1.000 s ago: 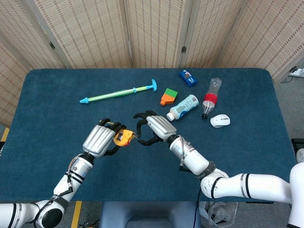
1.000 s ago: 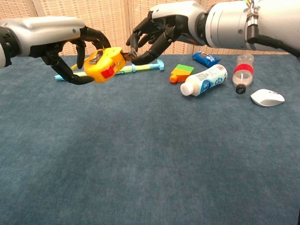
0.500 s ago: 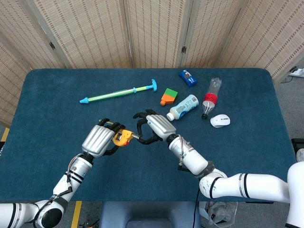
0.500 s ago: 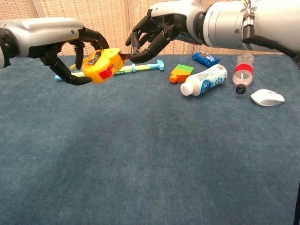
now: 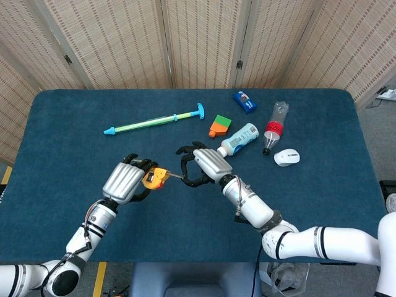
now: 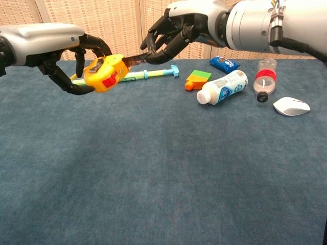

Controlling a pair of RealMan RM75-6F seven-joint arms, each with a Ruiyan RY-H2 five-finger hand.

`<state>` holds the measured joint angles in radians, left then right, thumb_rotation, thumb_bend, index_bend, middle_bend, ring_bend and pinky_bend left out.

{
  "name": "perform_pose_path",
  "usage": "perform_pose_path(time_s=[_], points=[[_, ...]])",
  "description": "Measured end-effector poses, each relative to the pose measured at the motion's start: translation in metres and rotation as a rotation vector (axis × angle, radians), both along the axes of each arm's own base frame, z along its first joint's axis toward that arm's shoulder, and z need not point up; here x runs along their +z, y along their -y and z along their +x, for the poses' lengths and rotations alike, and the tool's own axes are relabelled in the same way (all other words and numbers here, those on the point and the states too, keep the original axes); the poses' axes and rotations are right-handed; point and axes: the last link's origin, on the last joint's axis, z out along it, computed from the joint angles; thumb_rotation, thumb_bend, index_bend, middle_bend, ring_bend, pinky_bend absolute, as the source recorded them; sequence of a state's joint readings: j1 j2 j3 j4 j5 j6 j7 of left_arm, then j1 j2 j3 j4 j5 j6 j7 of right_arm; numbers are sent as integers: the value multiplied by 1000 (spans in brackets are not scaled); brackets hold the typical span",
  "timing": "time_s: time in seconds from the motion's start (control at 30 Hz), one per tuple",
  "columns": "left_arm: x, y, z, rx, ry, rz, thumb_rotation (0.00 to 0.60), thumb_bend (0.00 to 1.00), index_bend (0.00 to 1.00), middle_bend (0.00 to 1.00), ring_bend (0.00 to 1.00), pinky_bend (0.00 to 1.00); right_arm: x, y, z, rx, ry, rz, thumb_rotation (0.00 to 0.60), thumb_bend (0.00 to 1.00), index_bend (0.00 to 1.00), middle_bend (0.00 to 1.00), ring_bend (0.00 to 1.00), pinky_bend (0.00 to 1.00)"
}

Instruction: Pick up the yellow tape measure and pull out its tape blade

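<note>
My left hand (image 5: pixel 125 182) (image 6: pixel 76 64) holds the yellow tape measure (image 5: pixel 153 178) (image 6: pixel 103 74) in the air above the blue table (image 5: pixel 62 136). The case shows a red button on its side. My right hand (image 5: pixel 207 164) (image 6: pixel 173 35) pinches the end of the tape blade (image 6: pixel 134 60) (image 5: pixel 174 176). A short dark length of blade runs between the case and those fingertips.
At the back of the table lie a green and blue pump toy (image 5: pixel 154 119), an orange and green block (image 5: pixel 219 125), a white bottle (image 5: pixel 238 140), a blue packet (image 5: pixel 244 101), a clear bottle with a red label (image 5: pixel 276 128) and a white mouse (image 5: pixel 286 157).
The hands have drawn apart: the left hand with the case moved left, the right hand a little right. A short stretch of blade now shows between them.
</note>
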<state>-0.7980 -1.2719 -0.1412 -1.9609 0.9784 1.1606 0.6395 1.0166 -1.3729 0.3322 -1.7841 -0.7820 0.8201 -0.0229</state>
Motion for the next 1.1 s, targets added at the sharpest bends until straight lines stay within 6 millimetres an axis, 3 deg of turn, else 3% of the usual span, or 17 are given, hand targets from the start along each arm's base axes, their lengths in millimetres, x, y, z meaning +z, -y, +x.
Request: perform_pose_path(time_s=[0.6, 1.1], points=[[-5, -22, -70, 15, -109, 36, 600, 431, 518, 574, 498, 172, 57, -25, -43, -30, 26, -29, 600, 473, 649, 249, 180, 39], [-5, -26, -100, 67, -135, 36, 600, 431, 514, 575, 498, 171, 110, -55, -72, -37, 102, -81, 600, 473, 660, 254, 185, 39]])
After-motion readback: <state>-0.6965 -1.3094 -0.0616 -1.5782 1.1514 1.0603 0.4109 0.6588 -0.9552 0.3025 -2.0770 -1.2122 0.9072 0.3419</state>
